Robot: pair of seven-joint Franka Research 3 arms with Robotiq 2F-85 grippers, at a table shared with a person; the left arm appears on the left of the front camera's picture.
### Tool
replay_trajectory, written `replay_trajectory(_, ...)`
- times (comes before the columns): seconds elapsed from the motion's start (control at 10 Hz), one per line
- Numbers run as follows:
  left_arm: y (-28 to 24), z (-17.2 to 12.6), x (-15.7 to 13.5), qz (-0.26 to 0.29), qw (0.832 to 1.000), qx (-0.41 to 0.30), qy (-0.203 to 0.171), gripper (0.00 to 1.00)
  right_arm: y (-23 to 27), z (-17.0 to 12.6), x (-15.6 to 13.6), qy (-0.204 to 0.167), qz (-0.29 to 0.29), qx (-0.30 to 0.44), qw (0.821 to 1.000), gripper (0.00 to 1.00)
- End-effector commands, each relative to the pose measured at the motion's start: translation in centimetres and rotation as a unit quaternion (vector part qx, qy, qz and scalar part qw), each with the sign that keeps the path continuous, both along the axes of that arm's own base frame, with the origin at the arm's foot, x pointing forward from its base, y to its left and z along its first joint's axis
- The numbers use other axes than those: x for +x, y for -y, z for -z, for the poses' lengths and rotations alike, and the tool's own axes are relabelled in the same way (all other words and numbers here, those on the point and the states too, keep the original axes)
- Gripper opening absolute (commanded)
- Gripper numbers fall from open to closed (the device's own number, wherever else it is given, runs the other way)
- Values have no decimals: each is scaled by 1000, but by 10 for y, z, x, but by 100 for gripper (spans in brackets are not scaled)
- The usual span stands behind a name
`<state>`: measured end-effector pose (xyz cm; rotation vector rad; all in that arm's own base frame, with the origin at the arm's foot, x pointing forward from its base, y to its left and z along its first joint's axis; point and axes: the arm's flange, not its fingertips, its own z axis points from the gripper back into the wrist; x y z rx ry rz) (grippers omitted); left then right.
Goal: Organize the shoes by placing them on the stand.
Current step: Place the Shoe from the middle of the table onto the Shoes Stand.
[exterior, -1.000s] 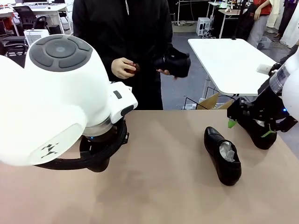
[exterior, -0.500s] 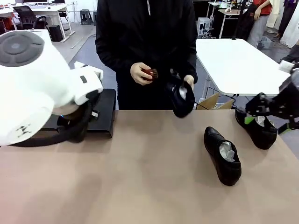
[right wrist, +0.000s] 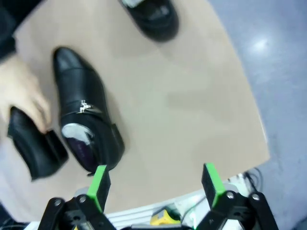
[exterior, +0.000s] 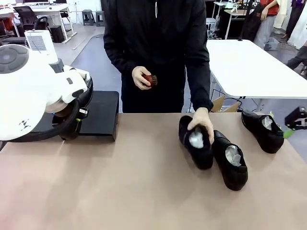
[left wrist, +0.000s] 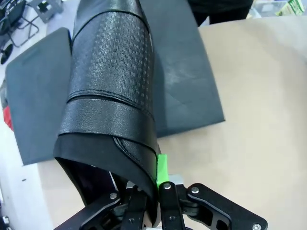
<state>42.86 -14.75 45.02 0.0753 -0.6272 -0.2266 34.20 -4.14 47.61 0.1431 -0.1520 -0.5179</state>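
Note:
In the left wrist view my left gripper [left wrist: 156, 178] is shut on the rim of a black textured shoe [left wrist: 110, 86], which hangs over the stand [left wrist: 187, 72]. Seen from the front, the stand [exterior: 101, 115] lies at the table's far left, partly behind my left arm [exterior: 33, 96]. Three shoes sit on the table. A person's hand [exterior: 200, 120] rests on one shoe [exterior: 196, 143], touching a second shoe [exterior: 231, 162]. The third shoe [exterior: 263, 130] is at the far right. My right gripper [right wrist: 156, 182] is open and empty, beyond the table's right edge [exterior: 293, 120].
The person stands at the far side and holds a brown brush [exterior: 151, 79] in the other hand. A white table [exterior: 249, 62] stands behind on the right. Bare tabletop [exterior: 120, 182] spreads across the near middle and left.
The person brought a shoe down onto the table beside the middle shoe. My left arm swung back to the left, uncovering the stand. My right gripper drew away rightward from the far-right shoe.

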Motion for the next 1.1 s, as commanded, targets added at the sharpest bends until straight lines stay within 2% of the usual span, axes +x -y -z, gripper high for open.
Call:
replay_trajectory(0.0,-6,-16,19,8,1000,14,10,0,11,15,-15,-17,30,8,999,100)
replay_trajectory(0.2,-8,-16,34,15,1000,17,14,0,7,19,-18,-21,49,11,998,100)
replay_trajectory(0.3,-8,-20,42,-9,999,36,15,0,17,5,-4,-15,25,9,1000,100)
replay_trajectory(0.4,-9,-11,24,5,1000,3,3,0,17,5,-4,-15,25,9,1000,100)
replay_trajectory(0.6,-9,-11,24,5,1000,3,3,0,17,5,-4,-15,25,9,1000,100)
replay_trajectory(0.8,-1,0,42,-8,1000,23,3,0,17,5,-4,-15,25,9,1000,100)
replay_trajectory(1.0,1,13,72,-18,999,35,-5,0,17,5,-4,-15,25,9,1000,100)
